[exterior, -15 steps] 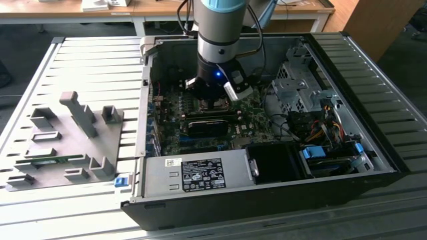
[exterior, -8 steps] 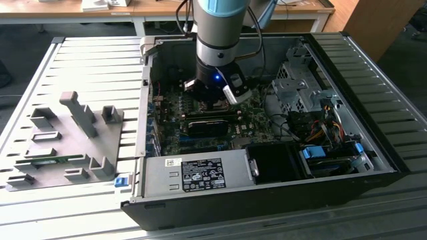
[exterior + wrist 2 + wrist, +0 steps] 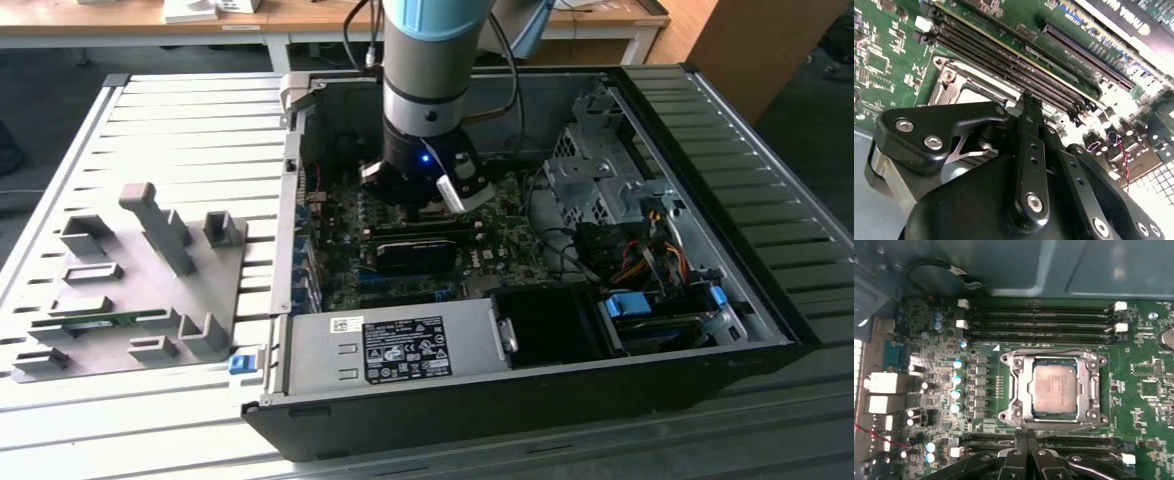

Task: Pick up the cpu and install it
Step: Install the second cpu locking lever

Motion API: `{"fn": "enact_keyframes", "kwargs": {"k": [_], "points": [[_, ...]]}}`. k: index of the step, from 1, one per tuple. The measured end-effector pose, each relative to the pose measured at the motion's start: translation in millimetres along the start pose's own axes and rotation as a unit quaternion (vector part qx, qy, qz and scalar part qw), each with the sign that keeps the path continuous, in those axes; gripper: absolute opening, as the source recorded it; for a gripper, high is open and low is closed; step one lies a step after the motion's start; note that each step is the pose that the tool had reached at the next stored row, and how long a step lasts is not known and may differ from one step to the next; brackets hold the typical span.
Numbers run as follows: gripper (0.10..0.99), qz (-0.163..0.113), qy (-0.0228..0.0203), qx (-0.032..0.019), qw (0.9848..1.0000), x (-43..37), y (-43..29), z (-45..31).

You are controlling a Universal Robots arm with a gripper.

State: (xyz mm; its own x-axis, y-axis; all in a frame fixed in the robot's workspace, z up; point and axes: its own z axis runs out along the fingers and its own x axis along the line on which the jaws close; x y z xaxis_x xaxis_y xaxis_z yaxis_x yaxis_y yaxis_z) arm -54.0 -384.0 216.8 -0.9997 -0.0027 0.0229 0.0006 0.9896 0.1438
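The cpu (image 3: 1054, 385), a small square chip with a silvery-grey top, lies flat inside the metal socket frame (image 3: 1015, 390) on the green motherboard (image 3: 1149, 390). My gripper (image 3: 1027, 437) hovers just beside the socket's edge, over the memory slots. Its two black fingers are pressed together with nothing between them. In the second wrist view the gripper (image 3: 1030, 102) points at the socket frame (image 3: 949, 75) from close above. In the exterior view the gripper (image 3: 434, 215) is low inside the open computer case (image 3: 534, 400), and the arm hides the socket.
Rows of black memory slots (image 3: 1039, 320) run on both sides of the socket. A power supply (image 3: 387, 345), a drive cage (image 3: 601, 170) and loose cables (image 3: 641, 250) crowd the case. A grey fixture plate with blocks (image 3: 120, 290) lies at the exterior view's left.
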Motion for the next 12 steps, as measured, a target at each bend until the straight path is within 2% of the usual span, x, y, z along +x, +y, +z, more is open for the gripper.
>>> {"fn": "enact_keyframes", "kwargs": {"k": [2, 6, 12], "points": [[0.106, 0.000, 0.0000, -0.0086, 1.0000, 0.4, -1.2, 0.4], [0.106, 0.000, 0.0000, -0.0195, 0.9998, 0.8, -7.3, -0.2], [0.106, -0.001, 0.0000, -0.0257, 0.9997, 1.5, -11.4, 1.4]]}}
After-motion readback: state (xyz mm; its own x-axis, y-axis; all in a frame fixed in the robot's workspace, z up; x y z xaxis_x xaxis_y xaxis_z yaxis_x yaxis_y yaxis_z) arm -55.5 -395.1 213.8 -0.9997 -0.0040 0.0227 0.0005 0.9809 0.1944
